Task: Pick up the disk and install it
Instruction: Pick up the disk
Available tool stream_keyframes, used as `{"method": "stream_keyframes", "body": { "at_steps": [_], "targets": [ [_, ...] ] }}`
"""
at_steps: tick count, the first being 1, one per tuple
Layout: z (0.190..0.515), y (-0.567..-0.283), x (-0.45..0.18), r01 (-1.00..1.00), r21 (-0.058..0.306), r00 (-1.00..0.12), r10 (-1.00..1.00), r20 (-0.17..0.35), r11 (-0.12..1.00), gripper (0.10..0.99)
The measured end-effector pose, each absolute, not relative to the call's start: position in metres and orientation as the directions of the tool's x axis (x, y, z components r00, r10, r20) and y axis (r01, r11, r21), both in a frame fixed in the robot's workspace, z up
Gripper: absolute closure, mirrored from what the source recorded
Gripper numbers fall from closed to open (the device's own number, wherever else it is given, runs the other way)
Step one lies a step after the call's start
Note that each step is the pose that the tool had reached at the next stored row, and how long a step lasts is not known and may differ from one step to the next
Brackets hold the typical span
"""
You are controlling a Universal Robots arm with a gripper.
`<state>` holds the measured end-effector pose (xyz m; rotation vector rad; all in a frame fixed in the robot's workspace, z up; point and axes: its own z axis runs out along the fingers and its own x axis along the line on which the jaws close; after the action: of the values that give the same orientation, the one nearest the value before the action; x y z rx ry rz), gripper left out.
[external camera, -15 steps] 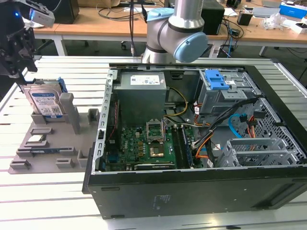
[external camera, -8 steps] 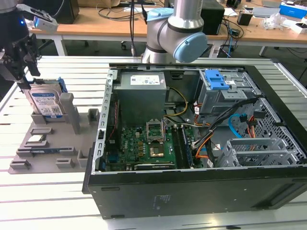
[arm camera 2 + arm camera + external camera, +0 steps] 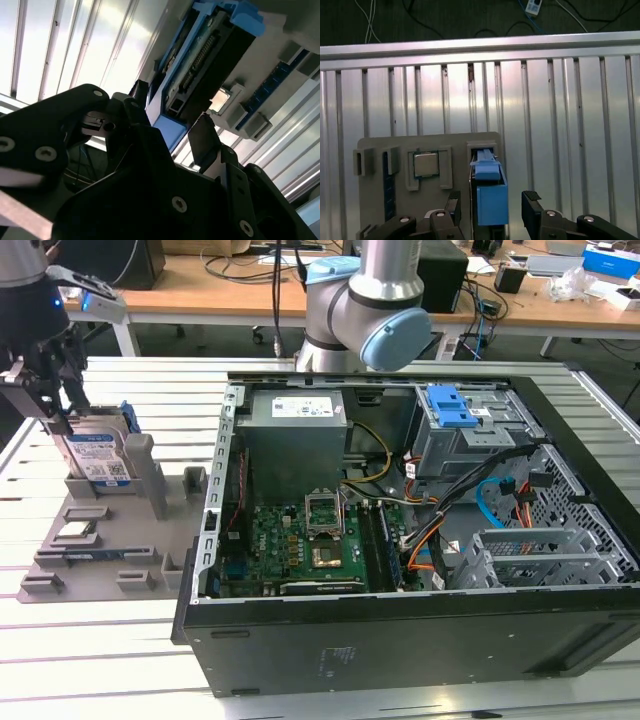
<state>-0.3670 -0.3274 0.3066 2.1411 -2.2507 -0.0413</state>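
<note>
Disk point(image 3: 100, 462): upright in slot of grey holder point(image 3: 90, 540) on slatted counter point(image 3: 100, 670), exterior view's left, beside open computer case point(image 3: 400, 650). Hand point(image 3: 492, 204): open, fingers point(image 3: 532, 207) straddling disk's blue-framed edge, gap on both sides

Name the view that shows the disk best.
Exterior view: the disk stands upright in the grey tray, label visible. The first wrist view shows its blue-framed edge; the second wrist view, its connector end.
</note>
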Motion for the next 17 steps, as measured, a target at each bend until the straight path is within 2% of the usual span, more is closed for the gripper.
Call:
{"method": "stream_keyframes", "body": {
  "at_steps": [11,14,17],
  "targets": [
    [0.290,-0.327,-0.363,-0.998,0.043,-0.036,-0.999,0.012,0.037,0.486],
    [0.290,-0.327,-0.363,-0.999,0.020,-0.037,-0.999,0.011,0.037,0.486],
    [0.290,-0.327,-0.363,-0.999,0.019,-0.036,-0.999,0.011,0.037,0.486]
  ]
}}
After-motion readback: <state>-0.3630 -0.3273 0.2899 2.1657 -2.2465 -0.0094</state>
